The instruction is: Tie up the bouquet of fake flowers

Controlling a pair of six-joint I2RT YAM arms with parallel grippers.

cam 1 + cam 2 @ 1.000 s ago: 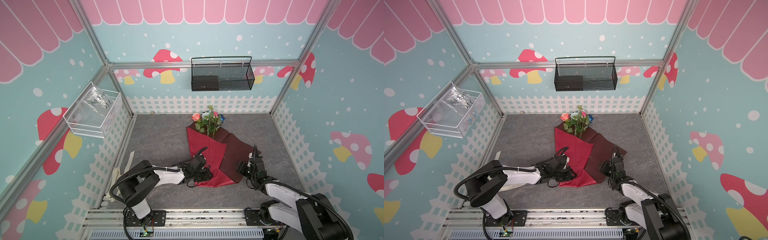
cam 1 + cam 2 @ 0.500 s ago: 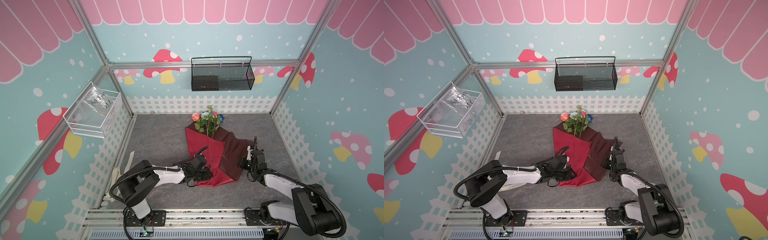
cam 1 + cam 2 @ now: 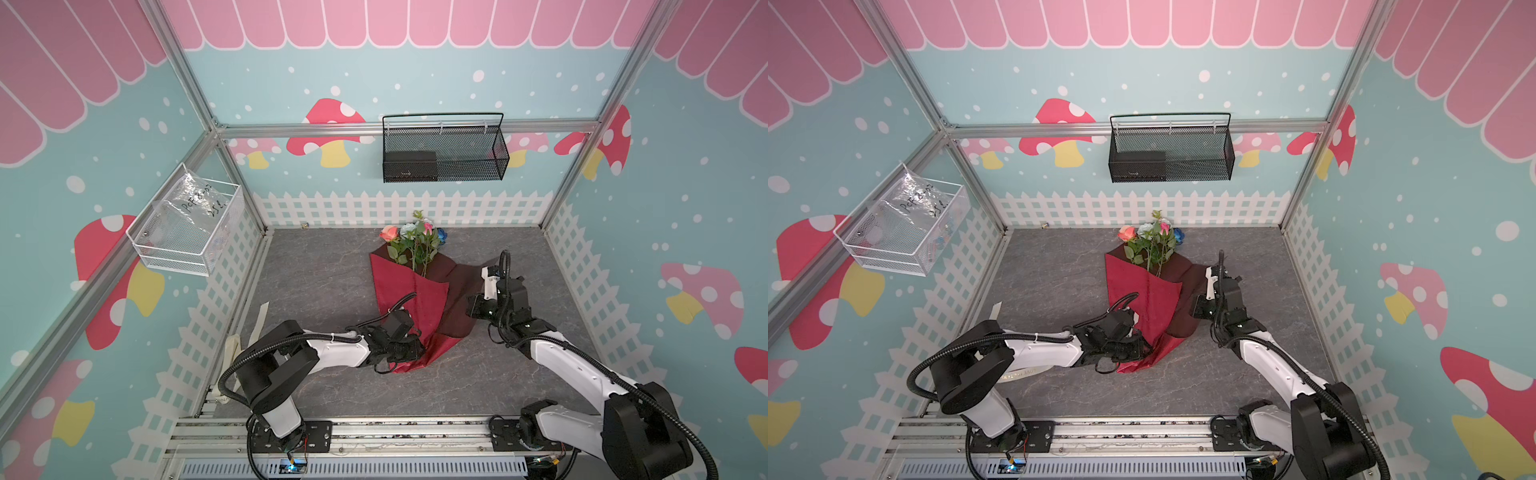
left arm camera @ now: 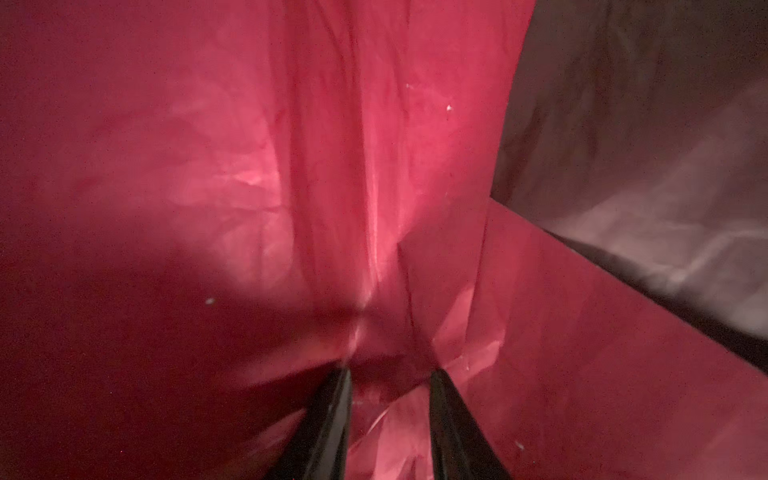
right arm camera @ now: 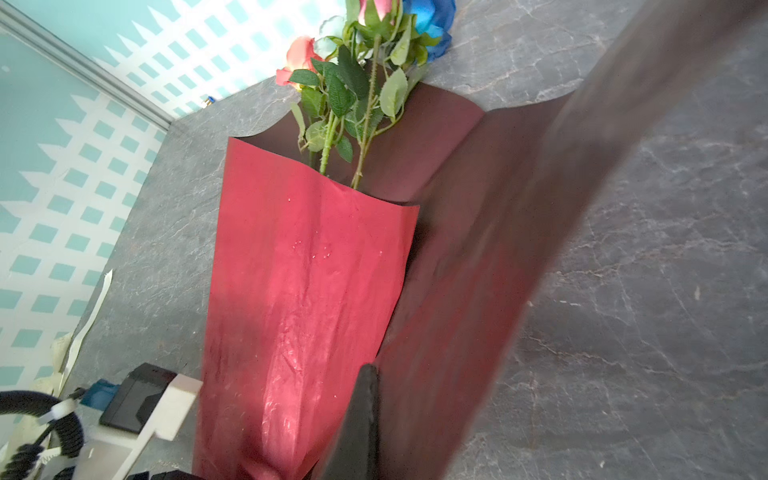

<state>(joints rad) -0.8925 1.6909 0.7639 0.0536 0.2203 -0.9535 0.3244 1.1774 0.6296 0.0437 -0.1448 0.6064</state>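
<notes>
Bouquet, left gripper clamping wrapped base

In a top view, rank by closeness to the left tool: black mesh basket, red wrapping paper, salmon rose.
1. The red wrapping paper: gripped by the left tool at its narrow end.
2. The salmon rose: past the paper's open end, left side.
3. The black mesh basket: hung on the back wall, farthest.

The left hand is held low at 6 o'clock, fingers narrowly parted; the right hand, at 3 o'clock, is clamped shut.
</notes>
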